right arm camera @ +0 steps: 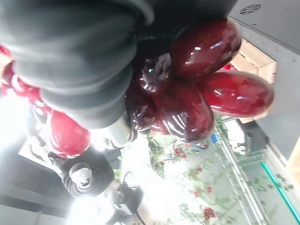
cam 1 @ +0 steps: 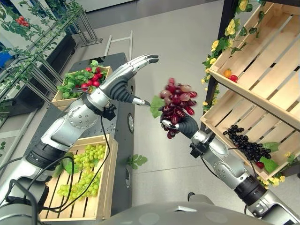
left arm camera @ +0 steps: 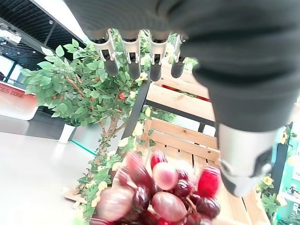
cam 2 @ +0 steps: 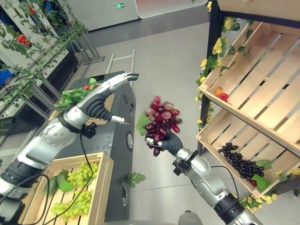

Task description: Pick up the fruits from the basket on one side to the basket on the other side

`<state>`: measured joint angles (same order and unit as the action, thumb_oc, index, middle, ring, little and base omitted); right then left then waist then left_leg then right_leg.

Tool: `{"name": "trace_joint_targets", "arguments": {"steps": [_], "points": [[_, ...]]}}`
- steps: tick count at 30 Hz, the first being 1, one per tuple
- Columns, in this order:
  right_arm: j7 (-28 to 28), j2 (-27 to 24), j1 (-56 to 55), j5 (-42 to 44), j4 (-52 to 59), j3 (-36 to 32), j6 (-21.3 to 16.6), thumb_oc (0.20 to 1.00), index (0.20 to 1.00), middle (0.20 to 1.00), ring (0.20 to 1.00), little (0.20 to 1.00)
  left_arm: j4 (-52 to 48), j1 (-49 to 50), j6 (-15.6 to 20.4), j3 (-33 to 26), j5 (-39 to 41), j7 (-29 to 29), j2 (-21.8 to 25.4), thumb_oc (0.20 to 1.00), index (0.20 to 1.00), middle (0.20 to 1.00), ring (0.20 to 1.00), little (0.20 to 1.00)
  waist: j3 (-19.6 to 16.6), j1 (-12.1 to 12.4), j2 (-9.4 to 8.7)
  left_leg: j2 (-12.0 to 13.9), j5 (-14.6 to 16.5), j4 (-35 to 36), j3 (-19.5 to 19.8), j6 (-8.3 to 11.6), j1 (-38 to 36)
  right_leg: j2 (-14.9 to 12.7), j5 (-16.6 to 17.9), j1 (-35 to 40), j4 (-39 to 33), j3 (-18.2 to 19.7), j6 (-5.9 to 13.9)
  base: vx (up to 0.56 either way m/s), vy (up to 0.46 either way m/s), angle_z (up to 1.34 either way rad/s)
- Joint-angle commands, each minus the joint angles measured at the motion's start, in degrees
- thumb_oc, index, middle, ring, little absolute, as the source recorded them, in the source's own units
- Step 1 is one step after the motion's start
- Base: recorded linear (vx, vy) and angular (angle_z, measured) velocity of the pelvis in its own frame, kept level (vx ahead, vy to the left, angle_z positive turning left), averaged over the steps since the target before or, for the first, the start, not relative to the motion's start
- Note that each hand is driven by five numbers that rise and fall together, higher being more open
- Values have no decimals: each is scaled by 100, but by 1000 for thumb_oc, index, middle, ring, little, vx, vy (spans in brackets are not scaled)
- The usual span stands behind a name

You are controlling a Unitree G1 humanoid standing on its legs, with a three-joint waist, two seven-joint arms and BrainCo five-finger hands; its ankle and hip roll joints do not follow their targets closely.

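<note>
One bunch of red grapes is held up in mid-air between the two sides of the scene: glossy, deep red to maroon oval berries, a few paler pink ones near the top, and a green leaf at its left edge. The right hand has its fingers curled round the lower part of the bunch, so the cluster stands roughly upright, its long axis running up from the hand, berries spreading wider at the top. The left hand hovers just beside the bunch with fingers straight and spread from the thumb, holding nothing; the thumb tip points at the leaf. The eye views show the surroundings: a wooden crate of green grapes at lower left, a farther crate with red fruit and leaves, and on the right a slanted wooden shelf with black grapes on its lower tier and a small orange and red fruit on the tier above. The right wrist view instead shows the berries from very close, pressed against the hand's dark ribbed cover. The left wrist view looks past straight dark-tipped fingers down onto the top of the bunch, with the shelf behind.
</note>
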<state>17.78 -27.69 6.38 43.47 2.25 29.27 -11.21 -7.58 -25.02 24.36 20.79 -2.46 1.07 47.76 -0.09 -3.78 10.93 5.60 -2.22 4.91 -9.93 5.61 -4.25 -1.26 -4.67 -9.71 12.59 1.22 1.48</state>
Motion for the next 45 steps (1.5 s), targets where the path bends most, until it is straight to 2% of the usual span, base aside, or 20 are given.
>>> {"name": "trace_joint_targets", "arguments": {"steps": [1,8,14,20,23,24,25,26,27,29,31,35,36,37,38,40,43,45], "points": [[59,336,100,202,672,-171,-542,200,200,200,200,200,322,-448,143,-344,434,-305,113,1000,1000,1000,1000,1000,-167,-96,-370,-444,378,-340,170,-212,95,-424,831,786,-1342,-198,580,0,0,0],[-229,288,166,-277,734,-379,-832,200,200,200,200,200,315,-402,209,-622,555,-552,151,1000,1000,1000,1000,1000,-194,-110,-336,-419,357,-334,191,-190,98,-418,819,799,-1338,-231,571,0,0,0],[-633,67,265,-1020,811,-821,-1087,200,200,200,200,200,309,66,232,-1263,473,-943,-48,1000,1000,1000,1000,1000,-214,-102,-441,-372,346,-297,218,-182,76,-373,817,811,-1349,-260,548,0,0,0],[-1146,-253,465,-1776,961,-1485,-1279,200,200,200,200,200,192,899,330,-2205,671,-1335,-651,1000,1000,1000,1000,1000,-207,-98,-635,-322,439,-437,332,-190,110,-297,796,802,-1341,-190,490,0,0,0],[-1333,-371,693,-2028,1001,-1702,-1329,200,200,200,200,200,138,1286,400,-2496,734,-1423,-1040,1000,1000,1000,1000,1000,-54,-49,-884,-470,707,-954,718,-259,319,-246,787,694,-1229,31,427,-33,-42,-7],[-1379,-396,812,-2065,976,-1730,-1351,200,200,200,200,200,87,1390,401,-2548,716,-1466,-1150,1000,1000,1000,1000,1000,35,25,-988,-687,792,-1142,1072,-297,427,-231,822,618,-1174,167,412,-57,-33,-28],[-1433,-417,976,-2171,916,-1719,-1348,200,200,200,200,200,14,1553,388,-2647,719,-1480,-1259,1000,1000,1000,1000,1000,117,141,-1087,-1043,894,-1299,1647,-425,544,-164,887,470,-1048,391,418,-83,-17,-48],[-1421,-461,1102,-2238,927,-1707,-1356,200,200,200,200,200,-34,1666,390,-2758,702,-1455,-1278,1000,1000,1000,1000,1000,155,195,-1123,-1198,918,-1285,1912,-509,595,-104,913,365,-960,513,430,-78,15,-73],[-1401,-546,1212,-2297,959,-1787,-1351,200,200,200,200,200,-43,1883,408,-2931,663,-1418,-1303,1000,1000,1000,1000,1000,162,185,-1172,-1230,882,-1201,1956,-557,606,-59,984,305,-976,610,452,-96,64,-125],[-1400,-594,1205,-2371,986,-1888,-1342,200,200,200,200,200,50,2026,493,-3004,822,-1351,-1420,1000,1000,1000,1000,1000,151,143,-1231,-1086,792,-1038,1666,-554,615,-95,1064,231,-1072,631,543,-73,98,-111],[-1490,-546,1287,-2547,940,-1911,-1358,200,200,200,200,200,194,2171,467,-2968,825,-1343,-1558,1000,1000,1000,1000,1000,115,190,-1267,-1041,826,-894,1445,-622,569,-84,1049,162,-1112,701,650,-5,134,-53],[-1600,-445,1350,-2700,1027,-1986,-1369,200,200,200,200,200,282,2389,422,-2987,658,-1387,-1524,1000,1000,1000,1000,1000,291,250,-1427,-1000,653,-551,1020,-666,555,-95,1115,-108,-878,783,821,-93,104,-85],[-1634,-398,1408,-2729,1009,-1959,-1357,200,200,200,200,200,272,2420,411,-2987,627,-1384,-1502,1000,1000,1000,1000,1000,346,276,-1466,-982,624,-523,945,-663,560,-109,1137,-187,-806,721,840,-128,43,-51],[-1689,-303,1524,-2770,977,-1895,-1337,200,200,200,200,200,289,2438,365,-3008,559,-1426,-1481,1000,1000,1000,1000,1000,418,357,-1492,-936,601,-518,826,-651,568,-181,1118,-271,-705,440,857,-134,20,-58],[-1693,-224,1587,-2754,954,-1833,-1332,200,200,200,200,200,269,2490,321,-3036,531,-1441,-1483,1000,1000,1000,1000,1000,450,452,-1482,-875,574,-522,730,-643,582,-313,1046,-306,-621,58,822,-124,13,-61],[-1692,-141,1647,-2755,912,-1747,-1311,200,200,200,200,200,229,2669,321,-3130,602,-1435,-1571,1000,1000,1000,1000,1000,474,536,-1463,-784,515,-511,595,-623,600,-490,855,-201,-435,-411,726,-90,3,-67],[-1647,-113,1543,-2774,913,-1782,-1296,200,200,200,200,200,276,2722,338,-3138,856,-1339,-1775,1000,1000,1000,1000,1000,381,546,-1502,-765,457,-473,604,-632,630,-462,624,85,-307,-320,635,-45,-9,-30],[-1660,-119,1501,-2819,899,-1814,-1293,200,200,200,200,200,276,2748,363,-3128,946,-1270,-1839,1000,1000,1000,1000,1000,331,558,-1523,-788,461,-435,617,-624,600,-461,638,175,-444,-256,628,34,-31,-14]]}}
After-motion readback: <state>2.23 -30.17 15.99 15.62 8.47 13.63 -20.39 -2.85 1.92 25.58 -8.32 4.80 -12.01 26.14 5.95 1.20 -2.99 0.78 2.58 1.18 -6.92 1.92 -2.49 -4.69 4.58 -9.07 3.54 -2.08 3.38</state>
